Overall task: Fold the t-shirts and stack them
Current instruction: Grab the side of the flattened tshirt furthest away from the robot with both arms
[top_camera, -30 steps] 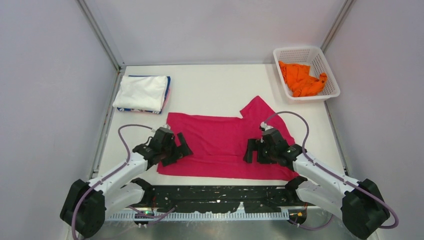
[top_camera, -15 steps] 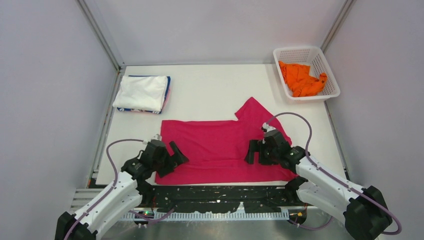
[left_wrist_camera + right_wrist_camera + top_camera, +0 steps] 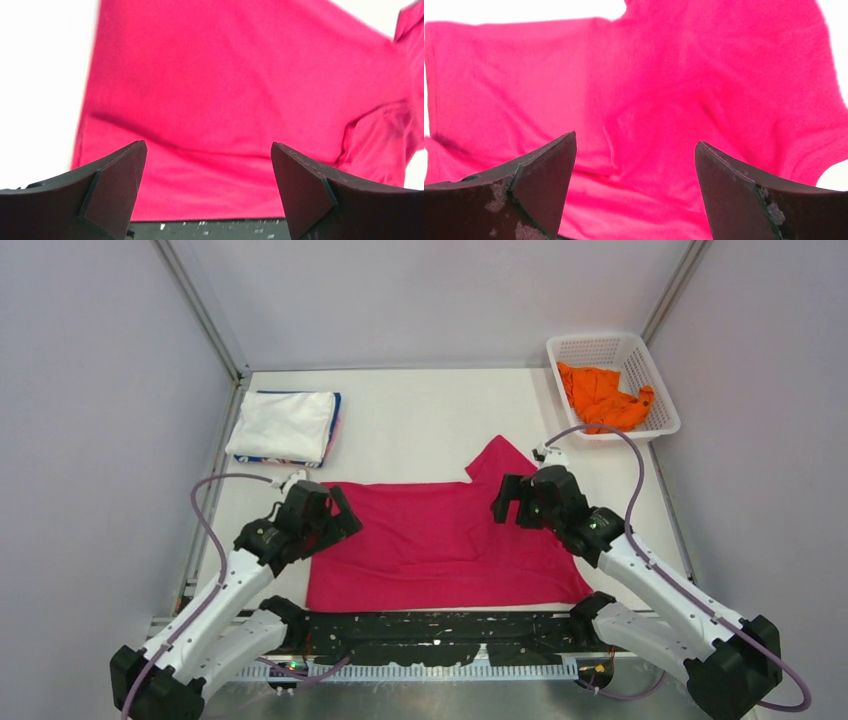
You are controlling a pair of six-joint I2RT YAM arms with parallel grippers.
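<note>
L hand (image 3: pixel 338 517): released, fingers (image 3: pixel 117 185) spread wide, nothing btwn them. It hangs over the left edge of the magenta-pink t-shirt (image 3: pixel 430 540). In the left wrist view, cloth fills the area ahead of and below the fingers, w/ bare tabletop (image 3: pixel 420 420) to their left.

R hand (image 3: pixel 512 505): also released, empty, over the shirt's far right part. The sleeve (image 3: pixel 500 458) sticks out just beyond it.

The shirt lies flat on the tabletop, spanning from one hand to the other.

Well beyond the L hand, a folded white t-shirt (image 3: pixel 283 423) tops a stack; blue and pink edges show under it.

Well beyond the R hand and to its right, the orange t-shirt (image 3: pixel 600 395) lies crumpled in the basket (image 3: pixel 610 343).
</note>
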